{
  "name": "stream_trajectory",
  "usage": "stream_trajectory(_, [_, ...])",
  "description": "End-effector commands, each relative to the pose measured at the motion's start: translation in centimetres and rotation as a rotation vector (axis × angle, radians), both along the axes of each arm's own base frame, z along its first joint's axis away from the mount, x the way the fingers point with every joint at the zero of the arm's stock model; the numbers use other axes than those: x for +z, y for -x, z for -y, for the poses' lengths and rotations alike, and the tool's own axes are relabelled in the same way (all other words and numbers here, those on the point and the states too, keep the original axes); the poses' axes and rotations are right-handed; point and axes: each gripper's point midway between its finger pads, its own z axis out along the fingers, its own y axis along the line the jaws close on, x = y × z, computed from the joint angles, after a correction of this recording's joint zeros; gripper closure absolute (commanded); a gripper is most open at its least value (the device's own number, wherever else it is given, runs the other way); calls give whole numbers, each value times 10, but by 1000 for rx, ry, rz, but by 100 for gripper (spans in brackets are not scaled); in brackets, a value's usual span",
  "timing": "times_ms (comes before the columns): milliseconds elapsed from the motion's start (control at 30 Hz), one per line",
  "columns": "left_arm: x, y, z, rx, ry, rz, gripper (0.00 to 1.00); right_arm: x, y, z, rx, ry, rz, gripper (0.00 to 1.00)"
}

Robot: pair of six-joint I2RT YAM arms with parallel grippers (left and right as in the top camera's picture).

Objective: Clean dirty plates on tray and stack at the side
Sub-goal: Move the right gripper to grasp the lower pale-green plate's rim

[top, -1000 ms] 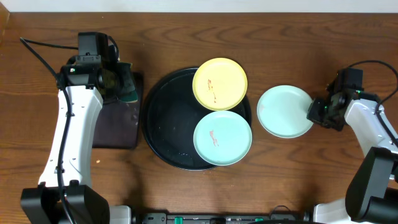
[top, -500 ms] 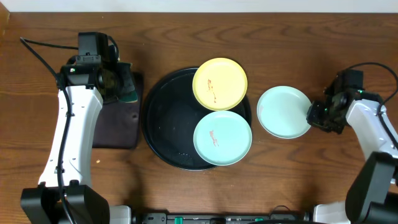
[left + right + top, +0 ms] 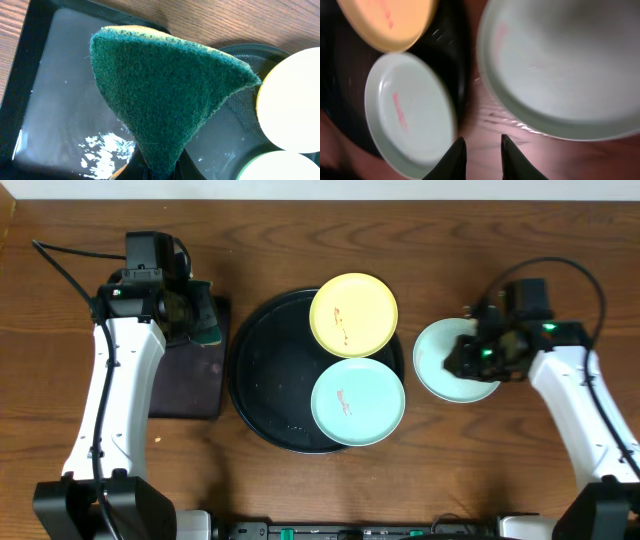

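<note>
Free room: left half of the tray (image 3: 262,380) is lying bare; tabletop (image 3: 300,230) behind it is lying open.
Obstacles: yellow plate (image 3: 353,314) and mint plate (image 3: 357,402) are crowding the tray's right half, edge to edge. A second mint plate (image 3: 432,365) is sitting just right of the tray, under my right tool (image 3: 468,360). The sponge (image 3: 165,95) in my left tool (image 3: 193,315) is hanging over the rectangular tray (image 3: 185,385), blocking it.
</note>
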Motion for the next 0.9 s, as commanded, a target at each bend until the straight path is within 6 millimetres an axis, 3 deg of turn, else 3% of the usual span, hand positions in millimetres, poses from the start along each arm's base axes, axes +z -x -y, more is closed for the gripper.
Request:
stream_trajectory(0, [-3,-1,-3,10,-8,-8,92,-16,13,-23,42,30,-66,79])
stream_trajectory(200, [-3,-1,-3,10,-8,-8,93,-41,27,-50,104,114,-136,78])
stream_trajectory(567, [-3,-1,-3,9,-8,-8,93,-82,37,-69,180,171,-222,78])
stream_trajectory(667, [-3,-1,-3,9,-8,-8,93,-87,37,-72,187,173,-228,83])
stream_trajectory(767, [-3,-1,-3,9,-8,-8,92,-87,38,-74,197,173,-224,99])
stream_trajectory(867, [-3,-1,-3,10,-8,-8,93,-83,40,-90,229,125,-215,99])
